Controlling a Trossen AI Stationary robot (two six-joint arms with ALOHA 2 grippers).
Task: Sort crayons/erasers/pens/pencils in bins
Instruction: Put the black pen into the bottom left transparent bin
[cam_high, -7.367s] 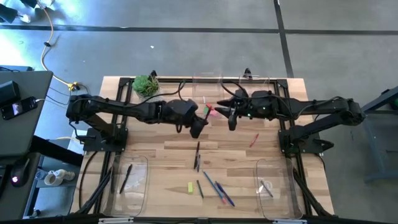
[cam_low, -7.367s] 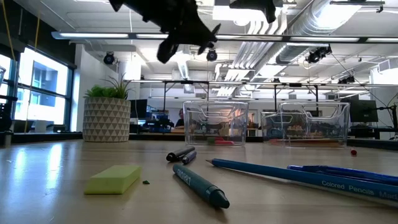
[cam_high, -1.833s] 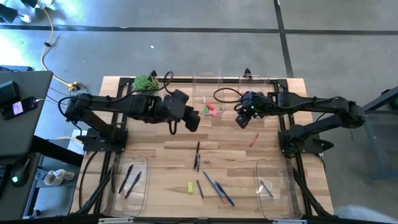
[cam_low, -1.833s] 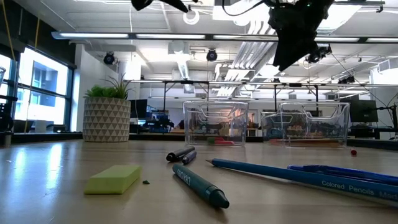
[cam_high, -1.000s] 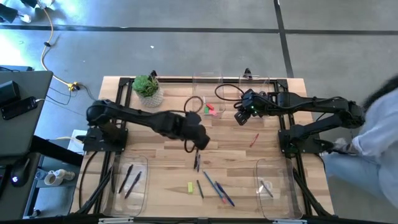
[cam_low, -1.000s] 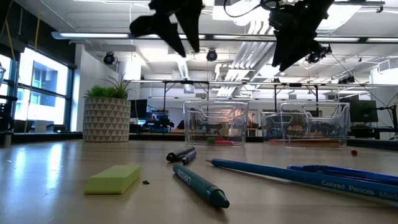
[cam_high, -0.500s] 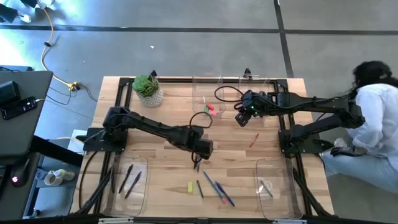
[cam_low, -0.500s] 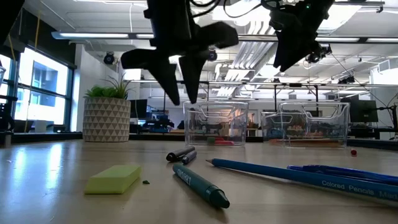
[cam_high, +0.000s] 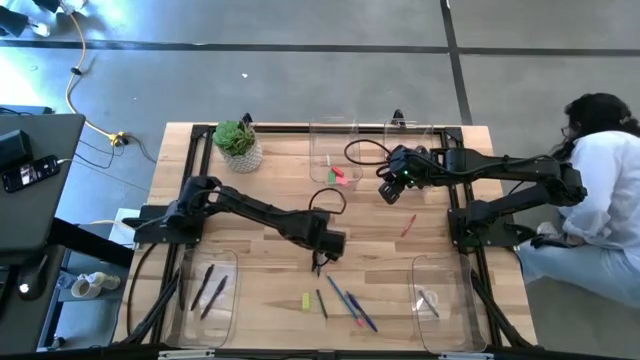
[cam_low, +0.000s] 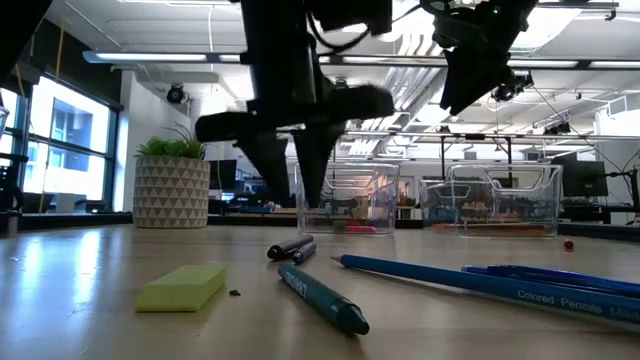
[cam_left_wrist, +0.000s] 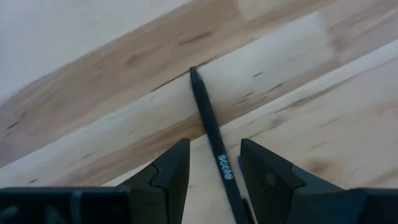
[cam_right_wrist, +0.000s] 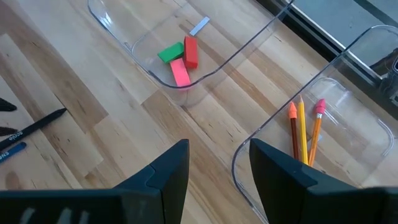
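Pale wooden table (cam_high: 260, 185): left end effector (cam_left_wrist: 214, 163) straddles a slim black pen (cam_left_wrist: 210, 138), fingers apart, ungripped; right end effector (cam_right_wrist: 219, 163) hovers open above clear plastic bins (cam_right_wrist: 261, 56).

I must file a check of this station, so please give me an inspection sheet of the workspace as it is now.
Surface: wooden table, no spills seen.
Job's things: three erasers lie in one far bin; three pencils lie in the next bin; a black pen and other sticks lie loose on the table.
Clutter: potted plant at the far left corner.
Grippers: left gripper open, straddling the black pen; right gripper open, above the far bins.
Cables: yellow cable on the floor.
Surroundings: a person crouches beside the table's right side.
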